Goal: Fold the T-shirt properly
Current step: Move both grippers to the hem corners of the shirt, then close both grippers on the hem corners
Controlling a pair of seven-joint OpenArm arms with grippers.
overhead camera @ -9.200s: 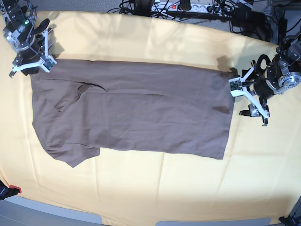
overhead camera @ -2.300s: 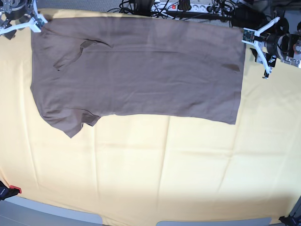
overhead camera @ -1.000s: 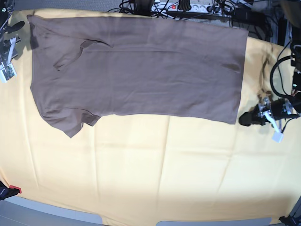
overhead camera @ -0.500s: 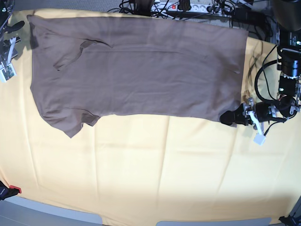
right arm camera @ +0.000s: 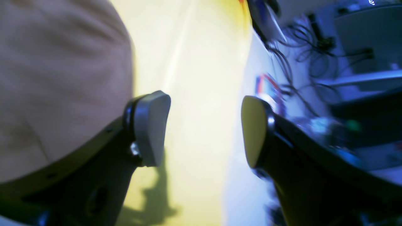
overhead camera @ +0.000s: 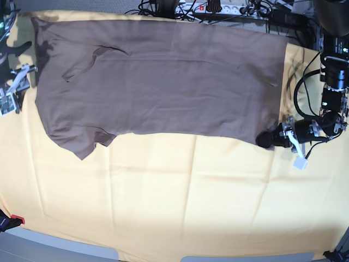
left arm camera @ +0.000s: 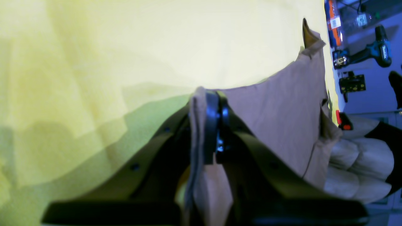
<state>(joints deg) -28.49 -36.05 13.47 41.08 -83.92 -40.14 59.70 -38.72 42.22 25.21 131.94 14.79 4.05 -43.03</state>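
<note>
left fingers: we see them pinched tight on the near hem corner of the plain taupe soft-fabric T-shirt; a fold of cloth is bunched between and beside the dark pads in the left wrist view
left gripper: in the base view it sits low on the shirt's lower right corner, its arm reaching in from the right edge of the desk
right fingers: spread wide with nothing between them; only pale yellow cloth shows in the gap, and the taupe fabric lies just beside the one pad, whether touching we cannot tell
right gripper: at the far left of the base view, just off the shirt's left edge near the shoulder end
T-shirt: spread flat across the upper half of the large pale yellow table cloth, long axis left to right, collar and one short sleeve toward the left, hem toward the right
desk edge: black cables and a power strip run along the back, clear of the shirt
progress: we judge the shirt laid out and smoothed, with one corner gripped; the far side is already folded over
left to do: we judge the right gripper needs its own hold on the left end, then the other folds remain
</note>
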